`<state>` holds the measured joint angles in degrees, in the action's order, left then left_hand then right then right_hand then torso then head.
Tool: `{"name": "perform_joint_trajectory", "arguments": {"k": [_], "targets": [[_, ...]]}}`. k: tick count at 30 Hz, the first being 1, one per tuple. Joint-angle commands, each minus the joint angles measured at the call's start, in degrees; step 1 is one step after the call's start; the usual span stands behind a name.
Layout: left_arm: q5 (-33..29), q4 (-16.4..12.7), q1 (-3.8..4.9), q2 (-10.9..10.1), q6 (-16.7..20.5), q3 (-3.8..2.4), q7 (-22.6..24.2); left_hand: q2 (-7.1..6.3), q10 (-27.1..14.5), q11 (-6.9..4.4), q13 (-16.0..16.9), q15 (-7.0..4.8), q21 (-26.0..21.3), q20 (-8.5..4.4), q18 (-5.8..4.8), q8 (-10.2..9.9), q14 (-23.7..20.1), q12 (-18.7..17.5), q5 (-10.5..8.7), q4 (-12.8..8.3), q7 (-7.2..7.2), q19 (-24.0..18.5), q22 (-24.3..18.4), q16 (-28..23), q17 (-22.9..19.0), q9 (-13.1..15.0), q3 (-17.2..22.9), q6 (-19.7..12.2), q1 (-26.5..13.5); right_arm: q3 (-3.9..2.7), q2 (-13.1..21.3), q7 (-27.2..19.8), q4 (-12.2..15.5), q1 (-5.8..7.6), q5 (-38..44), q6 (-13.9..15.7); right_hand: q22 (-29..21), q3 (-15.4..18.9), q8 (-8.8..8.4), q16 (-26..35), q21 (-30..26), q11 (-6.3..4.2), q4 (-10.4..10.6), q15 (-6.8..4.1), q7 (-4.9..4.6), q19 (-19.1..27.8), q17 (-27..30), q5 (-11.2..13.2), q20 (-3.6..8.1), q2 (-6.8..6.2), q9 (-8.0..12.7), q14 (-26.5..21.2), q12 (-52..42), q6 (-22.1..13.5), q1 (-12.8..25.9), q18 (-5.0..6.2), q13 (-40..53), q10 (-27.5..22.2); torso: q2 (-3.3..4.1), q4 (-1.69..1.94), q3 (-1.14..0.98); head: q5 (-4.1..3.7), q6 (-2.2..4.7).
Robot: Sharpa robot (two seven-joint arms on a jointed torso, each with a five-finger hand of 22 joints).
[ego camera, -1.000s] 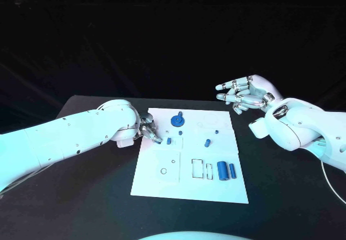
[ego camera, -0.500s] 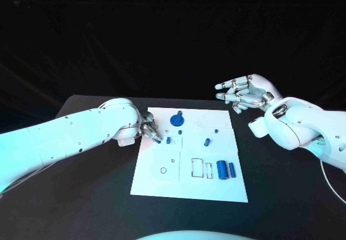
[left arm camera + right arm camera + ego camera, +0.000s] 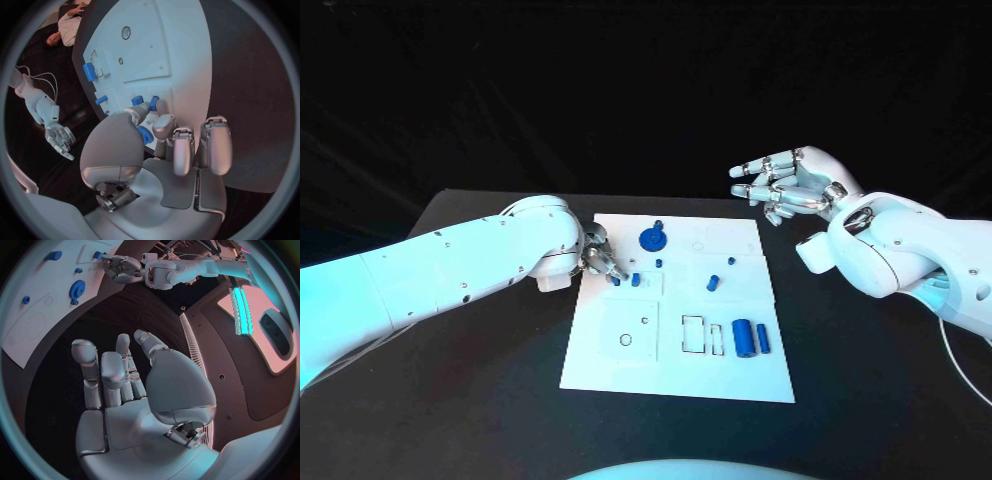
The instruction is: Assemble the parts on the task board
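The white task board (image 3: 678,360) lies in the middle of the black table. On it are a blue gear (image 3: 653,240), small blue pegs (image 3: 714,283) and two blue cylinders (image 3: 751,339). My left hand (image 3: 596,255) rests at the board's left edge, its fingertips down at two small blue pegs (image 3: 626,281). In the left wrist view those pegs (image 3: 145,102) sit right at the thumb and fingertip of my left hand (image 3: 169,145), and whether one is pinched is unclear. My right hand (image 3: 790,185) hangs above the board's far right corner, fingers spread, holding nothing.
Outlined slots (image 3: 694,335) are drawn on the board's near half beside the cylinders. Bare black table (image 3: 473,370) stretches left and right of the board. The right wrist view shows the board (image 3: 37,305), the gear (image 3: 76,289) and my left hand (image 3: 122,267) beyond my right hand (image 3: 131,385).
My left hand has shifted slightly toward the far side, and a small blue peg still shows at its fingertips. The right hand has barely moved.
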<state>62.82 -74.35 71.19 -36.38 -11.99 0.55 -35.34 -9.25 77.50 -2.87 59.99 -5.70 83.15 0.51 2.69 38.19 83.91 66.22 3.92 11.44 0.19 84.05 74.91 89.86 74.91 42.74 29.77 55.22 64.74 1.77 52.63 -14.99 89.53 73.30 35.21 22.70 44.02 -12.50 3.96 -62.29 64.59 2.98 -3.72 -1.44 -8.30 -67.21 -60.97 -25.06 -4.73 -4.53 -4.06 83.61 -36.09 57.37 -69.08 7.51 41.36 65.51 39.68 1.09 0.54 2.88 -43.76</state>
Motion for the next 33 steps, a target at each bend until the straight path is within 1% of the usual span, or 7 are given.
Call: {"name": "perform_joint_trajectory", "arguments": {"k": [1,14,21,23,26,29,33], "targets": [[-0.4,0.2,-0.27,0.2,-2.1,0.18,-1.5,0.07,0.0,-0.3,0.0,-0.38,0.2,-0.28,-0.78,0.3,6.1,0.1,-0.05,0.3,0.32,2.9,9.8,0.1,15.1,0.1,-1.0,0.3,-0.8,0.0,0.0,-0.2,0.1,-0.04,0.1,-0.7,0.0,-0.3,0.19,0.2,-0.2,-0.02,0.2,0.06,0.05,0.2,-0.1,0.1,-0.03,0.63,-0.1,0.3,-0.3,-0.4,-0.2,1.07,-0.1,-0.3,0.0,0.0,0.02,-0.06,-0.01],[0.3,1.1,-0.26,0.5,-2.1,0.18,-1.9,-0.13,0.2,-0.36,0.0,-0.45,0.2,-0.33,-0.82,0.2,6.1,0.2,0.03,1.8,0.22,2.9,10.0,0.1,15.1,0.2,-5.8,0.8,-1.3,0.0,0.0,-0.3,0.1,-0.04,0.0,-0.7,-0.2,-0.3,0.18,0.3,-0.3,0.04,0.4,0.1,0.0,0.2,-0.1,0.1,-0.03,0.71,-0.1,0.3,-0.4,-0.4,-0.1,1.08,-0.1,-0.3,0.02,0.03,0.04,-0.1,-0.07],[0.4,1.3,-0.26,0.4,-1.5,0.16,-1.7,-0.39,0.2,-0.29,0.0,-0.37,0.1,-0.31,-0.81,-0.1,6.1,0.3,0.0,4.3,0.33,3.0,10.1,0.1,15.1,0.3,-14.2,1.2,-1.9,0.0,0.0,-0.3,0.0,-0.04,-0.1,-0.6,-0.3,-0.1,0.15,0.4,-0.4,0.1,0.7,0.14,-0.04,0.2,0.0,0.1,-0.06,0.73,-0.1,0.3,-0.4,-0.5,0.2,1.09,-0.1,-0.4,-0.01,0.04,0.07,-0.11,-0.1],[0.4,1.3,-0.26,0.4,-0.9,0.16,-1.5,-0.34,0.3,-0.29,0.1,-0.38,0.2,-0.31,-0.83,-0.1,6.1,0.4,0.01,4.9,0.31,3.0,10.1,0.1,15.1,0.3,-16.5,1.3,-2.2,0.0,0.0,-0.3,0.0,-0.04,-0.1,-0.6,-0.3,0.0,0.14,0.5,-0.5,0.12,0.9,0.16,-0.05,0.2,0.0,0.1,-0.07,0.75,-0.1,0.3,-0.4,-0.5,0.4,1.09,-0.1,-0.4,0.01,0.04,0.08,-0.14,-0.1],[0.4,1.2,-0.26,0.3,0.4,0.13,-1.1,0.44,0.3,-0.31,0.2,-0.44,0.1,-0.33,-0.82,-0.3,6.1,0.4,0.01,5.1,0.26,3.0,10.2,0.1,15.1,0.3,-19.6,1.3,-2.5,0.01,0.0,-0.3,0.0,-0.05,-0.2,-0.6,-0.3,0.1,0.13,0.5,-0.5,0.13,1.1,0.18,-0.06,0.2,0.0,0.0,-0.09,0.78,-0.1,0.2,-0.5,-0.6,0.5,1.09,-0.1,-0.4,0.0,0.03,0.12,-0.23,-0.13],[0.4,0.9,-0.26,0.0,2.6,0.09,-0.5,0.98,0.2,-0.31,-0.1,-0.46,-0.2,-0.35,-0.73,-0.4,6.1,0.2,0.02,5.1,0.28,2.9,10.0,0.1,15.1,0.3,-21.9,1.2,-2.5,0.02,0.0,-0.3,-0.1,-0.05,-0.2,-0.6,-0.4,0.2,0.13,0.5,-0.5,0.13,1.1,0.18,-0.06,0.2,-0.1,0.0,-0.09,0.8,-0.1,0.2,-0.5,-0.6,0.6,1.1,-0.1,-0.4,0.0,0.02,0.12,-0.28,-0.11],[0.3,0.5,-0.24,-0.4,5.4,0.0,0.3,1.45,-0.4,-0.23,-0.8,-0.41,-1.0,-0.33,-0.54,-0.7,6.1,-0.4,0.18,5.1,0.4,2.6,9.5,0.1,15.1,0.3,-23.6,0.9,-1.7,0.05,0.0,-0.3,-0.1,-0.06,-0.2,-0.6,-0.4,0.2,0.13,0.6,-0.6,0.14,1.2,0.19,-0.06,0.3,0.0,-0.1,-0.1,0.82,-0.1,0.2,-0.5,-0.6,0.7,1.11,-0.1,-0.4,-0.03,0.05,0.06,-0.33,-0.08]]}}
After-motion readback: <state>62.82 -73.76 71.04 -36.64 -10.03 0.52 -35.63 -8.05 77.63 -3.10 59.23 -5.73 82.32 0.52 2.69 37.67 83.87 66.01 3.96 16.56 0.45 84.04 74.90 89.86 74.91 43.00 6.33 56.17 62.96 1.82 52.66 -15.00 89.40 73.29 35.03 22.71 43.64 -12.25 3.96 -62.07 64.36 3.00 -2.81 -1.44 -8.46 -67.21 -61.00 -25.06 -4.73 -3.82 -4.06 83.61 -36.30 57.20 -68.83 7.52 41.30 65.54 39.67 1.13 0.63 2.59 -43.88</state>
